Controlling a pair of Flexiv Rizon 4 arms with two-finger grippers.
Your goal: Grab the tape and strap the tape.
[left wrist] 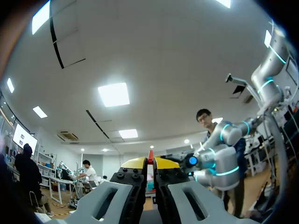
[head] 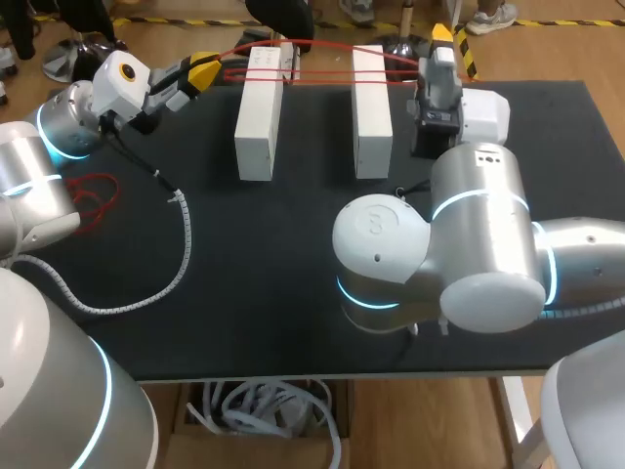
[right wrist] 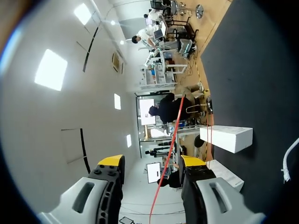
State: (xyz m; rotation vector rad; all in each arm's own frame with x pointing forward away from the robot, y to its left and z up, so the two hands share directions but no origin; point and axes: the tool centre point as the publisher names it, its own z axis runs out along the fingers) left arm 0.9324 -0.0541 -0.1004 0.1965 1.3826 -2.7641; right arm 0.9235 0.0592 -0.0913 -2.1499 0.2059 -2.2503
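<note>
Thin red tape (head: pixel 322 47), cord-narrow, strung taut side to side around far ends of two boxy matte white blocks (head: pixel 259 122) on black table (head: pixel 273 254); left gripper (left wrist: pixel 150 162) pinched tight on it, right gripper (right wrist: pixel 152 162) spread wide, tape running lengthwise between its fingers.

1. tape (right wrist: pixel 170 142): thin red band in several strands, pulled taut side to side along the far part of the counter (head: pixel 293 254).
2. It crosses the far ends of two white blocks (head: pixel 256 122).
3. One end is pinched in the left gripper (head: pixel 203 70).
4. The other end runs between the spread fingers of the right gripper (right wrist: pixel 152 161).
</note>
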